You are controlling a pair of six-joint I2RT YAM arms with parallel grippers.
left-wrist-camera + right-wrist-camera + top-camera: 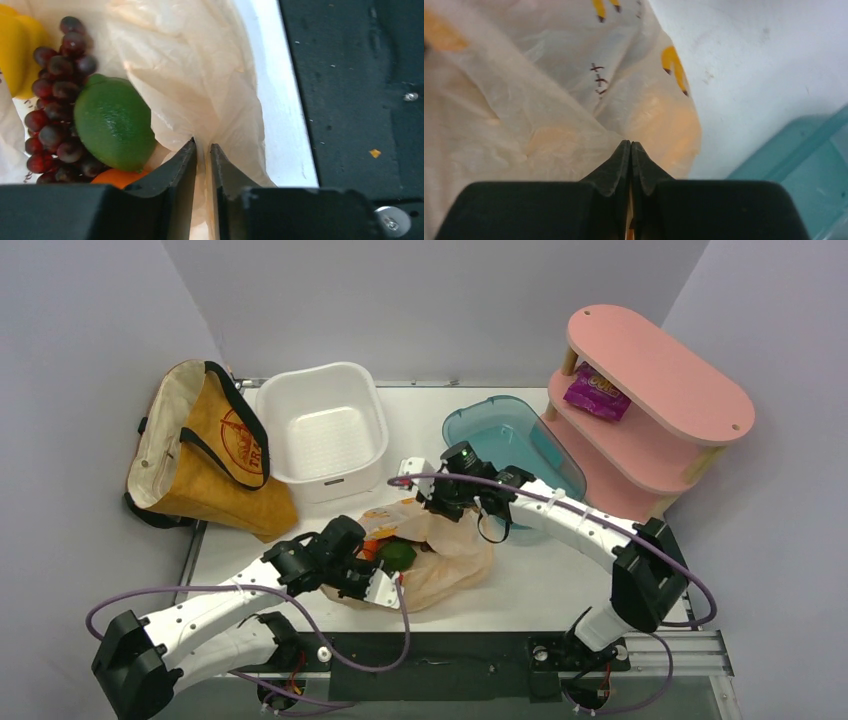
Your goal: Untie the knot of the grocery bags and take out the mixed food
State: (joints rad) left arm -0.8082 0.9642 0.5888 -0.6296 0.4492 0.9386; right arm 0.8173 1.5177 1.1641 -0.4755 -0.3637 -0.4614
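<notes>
Near white tub [322, 435], peach plastic bag [455, 560] being held open for unloading: near rim being pinched by left gripper [202, 146], far rim by right gripper [630, 144] (jaws clamped onto film); lime [112, 122], grapes [52, 115] exposed.

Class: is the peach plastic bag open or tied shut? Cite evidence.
Open: the peach plastic bag gapes, showing a green fruit and grapes inside; left gripper and right gripper pinch its edges.

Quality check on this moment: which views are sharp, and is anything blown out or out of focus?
Top external: evenly lit, sharp, only soft shadows. Left wrist: green fruit and grapes crisp, plastic bag partly washed out. Right wrist: soft throughout, the bag's print and teal tub blurred, the right hand a dark silhouette.
</notes>
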